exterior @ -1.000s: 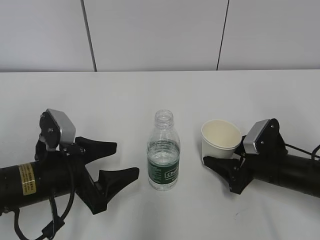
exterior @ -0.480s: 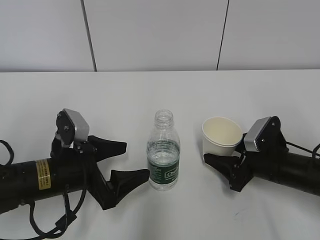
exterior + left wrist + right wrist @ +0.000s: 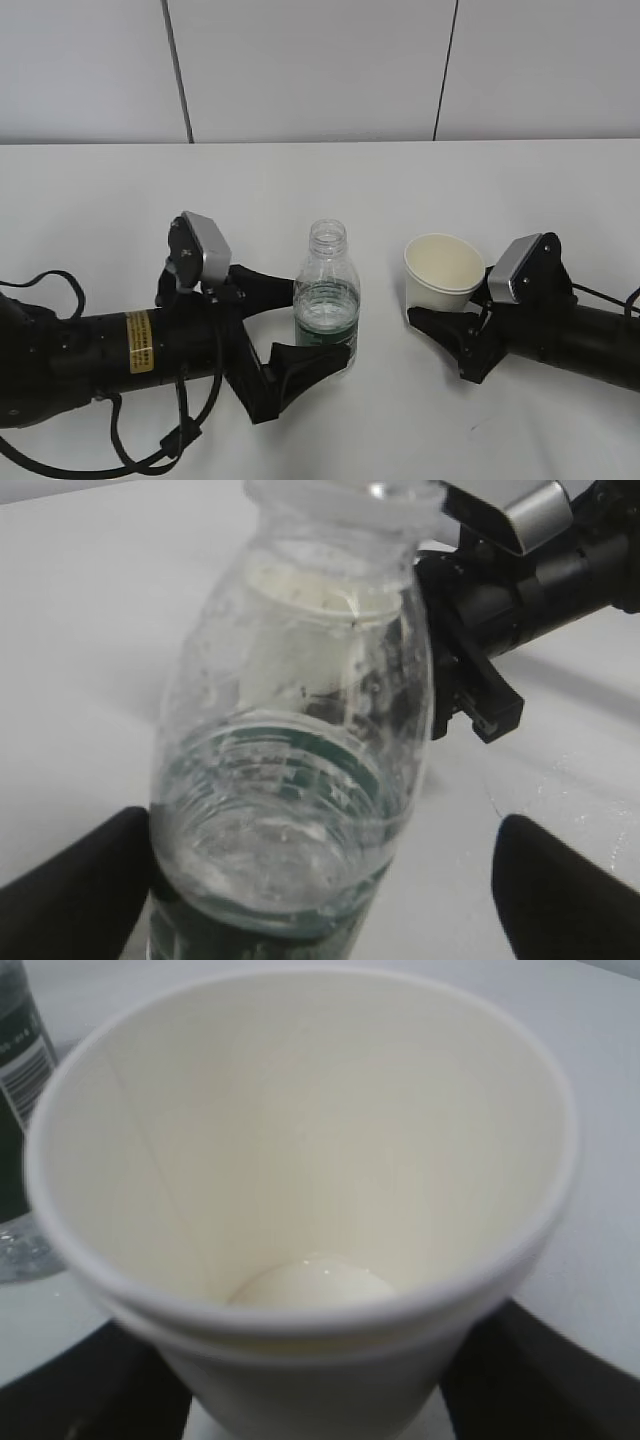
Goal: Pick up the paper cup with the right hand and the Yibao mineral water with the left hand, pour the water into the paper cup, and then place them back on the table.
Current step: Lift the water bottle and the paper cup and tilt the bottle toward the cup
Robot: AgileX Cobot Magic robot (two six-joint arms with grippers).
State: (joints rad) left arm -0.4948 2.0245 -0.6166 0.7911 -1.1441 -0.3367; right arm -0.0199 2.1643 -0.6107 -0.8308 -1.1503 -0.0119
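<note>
left hand (image 3: 300, 325) has slid forward, fingers now wide either side of the yibao mineral water (image 3: 326, 312), not yet closed, so the grasp is next. right hand (image 3: 450, 322) seems clamped on the paper cup (image 3: 442, 274), unmoved. white table (image 3: 300, 190), pale panelled wall (image 3: 310, 60) behind.

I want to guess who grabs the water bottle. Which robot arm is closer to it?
Left. The left tool has its open fingers on either side of the water bottle. The right tool is off to the bottle's right, around the paper cup.
</note>
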